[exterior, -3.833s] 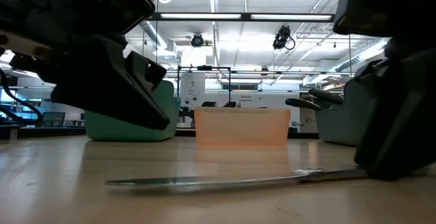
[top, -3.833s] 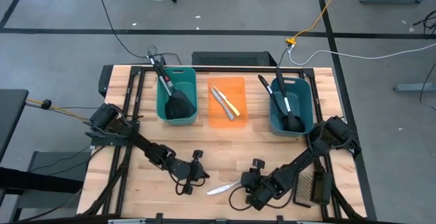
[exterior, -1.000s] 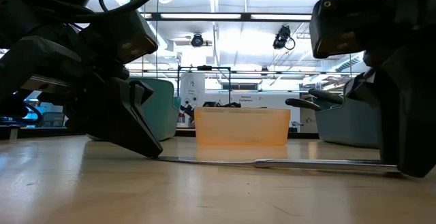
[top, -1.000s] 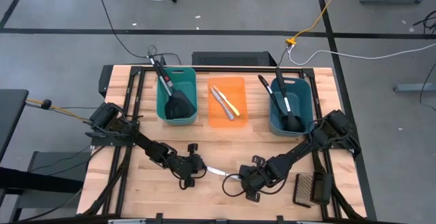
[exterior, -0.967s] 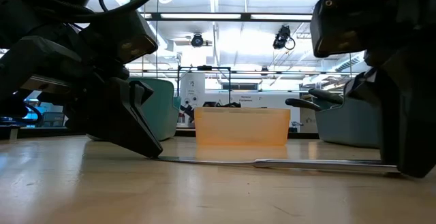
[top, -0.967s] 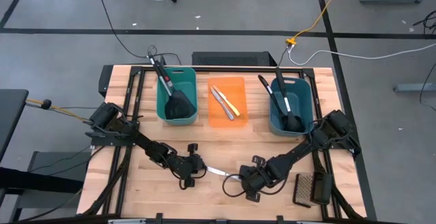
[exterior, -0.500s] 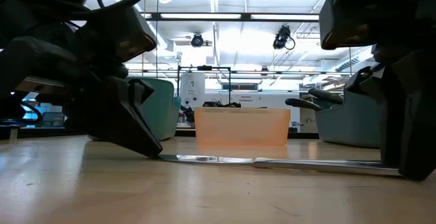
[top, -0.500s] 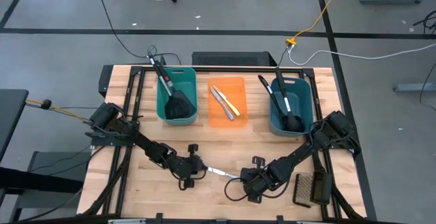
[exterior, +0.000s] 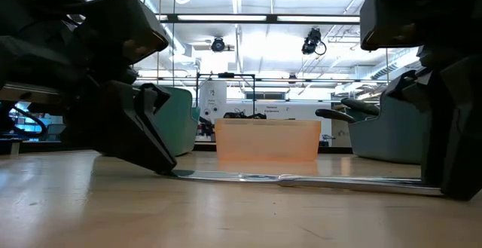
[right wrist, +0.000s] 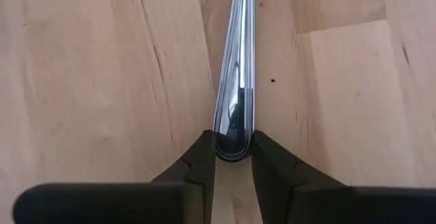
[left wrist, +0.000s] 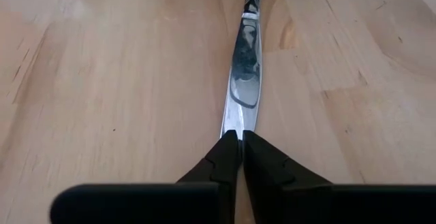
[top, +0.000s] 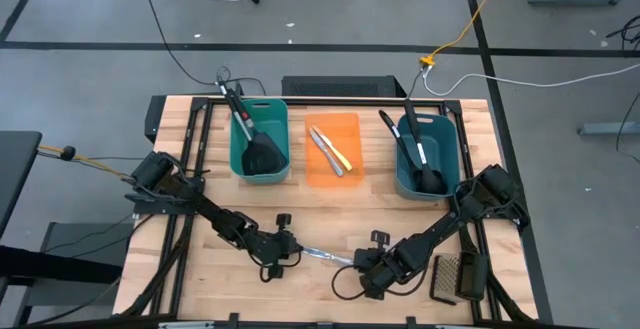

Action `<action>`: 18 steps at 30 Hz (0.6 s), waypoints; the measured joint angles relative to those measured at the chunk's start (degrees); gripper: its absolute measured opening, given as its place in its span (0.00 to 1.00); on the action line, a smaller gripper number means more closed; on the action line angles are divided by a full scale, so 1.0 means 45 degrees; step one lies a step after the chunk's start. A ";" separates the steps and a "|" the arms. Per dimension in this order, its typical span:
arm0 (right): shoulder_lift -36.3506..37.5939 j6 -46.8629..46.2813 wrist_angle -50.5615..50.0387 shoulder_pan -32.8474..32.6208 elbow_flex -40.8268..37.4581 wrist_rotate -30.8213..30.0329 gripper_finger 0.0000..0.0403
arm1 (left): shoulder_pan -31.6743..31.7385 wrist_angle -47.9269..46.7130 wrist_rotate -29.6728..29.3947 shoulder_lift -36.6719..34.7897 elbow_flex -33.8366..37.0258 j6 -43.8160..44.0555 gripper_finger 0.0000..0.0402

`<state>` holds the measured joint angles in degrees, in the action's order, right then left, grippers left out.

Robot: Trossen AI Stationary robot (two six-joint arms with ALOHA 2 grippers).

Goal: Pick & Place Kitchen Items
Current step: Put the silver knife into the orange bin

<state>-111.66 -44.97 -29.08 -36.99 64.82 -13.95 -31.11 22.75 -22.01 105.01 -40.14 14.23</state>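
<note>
A silver table knife [top: 325, 256] lies level, close over the wooden table near its front edge, between my two grippers. My left gripper [top: 296, 251] is at the knife's blade end, on the table's left side, and is shut on it. My right gripper [top: 356, 261] is at the handle end, on the right, and is shut on it too. In the low view the knife [exterior: 301, 179] runs from the left gripper [exterior: 170, 172] to the right one [exterior: 443, 191]. I cannot tell whether it rests on the wood. My left gripper pinches the tip of the knife's blade [left wrist: 234, 123] between its two fingertips [left wrist: 223, 157]. The fingers slant down from the table's left and lie along the knife. The blade's flat side faces up. My right gripper pinches the rounded free end of the knife's handle [right wrist: 233, 139] between its two fingertips [right wrist: 204, 157]. The fingers come nearly straight down from above. Only the handle's very end sits between them.
At the far side stand a teal tub [top: 243, 159] with a black spatula, an orange tub [top: 352, 167] with two small knives, and a blue tub [top: 448, 169] with black ladles. A small grater [top: 455, 277] lies at the near right.
My right gripper has closed on the knife's handle end. The knife stays level between the two grippers, low over the table.
</note>
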 joint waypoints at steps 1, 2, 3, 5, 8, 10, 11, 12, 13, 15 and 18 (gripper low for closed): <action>0.0000 -0.0005 0.0000 -0.0012 0.0000 -0.0052 0.19 | 0.0000 0.0002 -0.0004 0.0000 0.0000 -0.0009 0.06; 0.0002 -0.0005 0.0000 -0.0035 0.0000 -0.0108 0.19 | 0.0001 0.0002 -0.0003 0.0000 0.0000 -0.0018 0.06; 0.0005 -0.0005 -0.0001 -0.0057 0.0005 -0.0160 0.19 | 0.0004 0.0007 -0.0008 0.0000 -0.0001 -0.0022 0.06; 0.0005 0.0000 -0.0032 -0.0073 0.0011 -0.0225 0.19 | 0.0004 0.0012 -0.0048 0.0000 -0.0005 -0.0022 0.06; 0.0005 0.0004 -0.0113 -0.0073 0.0024 -0.0266 0.19 | 0.0005 0.0073 -0.0056 -0.0010 -0.0005 -0.0298 0.07; 0.0000 0.0009 -0.0202 -0.0073 0.0024 -0.0403 0.19 | 0.0005 0.0094 -0.0046 -0.0086 -0.0025 -0.0644 0.07; 0.0002 0.0005 -0.0276 -0.0070 0.0027 -0.0467 0.19 | 0.0005 0.0120 -0.0010 -0.0092 -0.0093 -0.0826 0.07; 0.0002 0.0005 -0.0361 -0.0063 0.0029 -0.0541 0.19 | 0.0005 0.0174 0.0027 -0.0099 -0.0149 -0.0932 0.07; 0.0000 0.0007 -0.0431 -0.0063 0.0024 -0.0697 0.19 | 0.0005 0.0151 0.0046 -0.0180 -0.0176 -0.1007 0.07; 0.0000 0.0046 -0.0516 -0.0133 0.0024 -0.0935 0.19 | 0.0003 0.0150 0.0031 -0.0287 -0.0276 -0.1215 0.07; 0.0000 0.0106 -0.0533 -0.0155 0.0024 -0.1018 0.19 | 0.0000 0.0100 -0.0688 -0.0367 -0.0316 -0.1314 0.08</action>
<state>-111.66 -44.49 -31.48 -37.69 64.93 -18.53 -31.11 23.20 -25.11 103.36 -41.56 8.31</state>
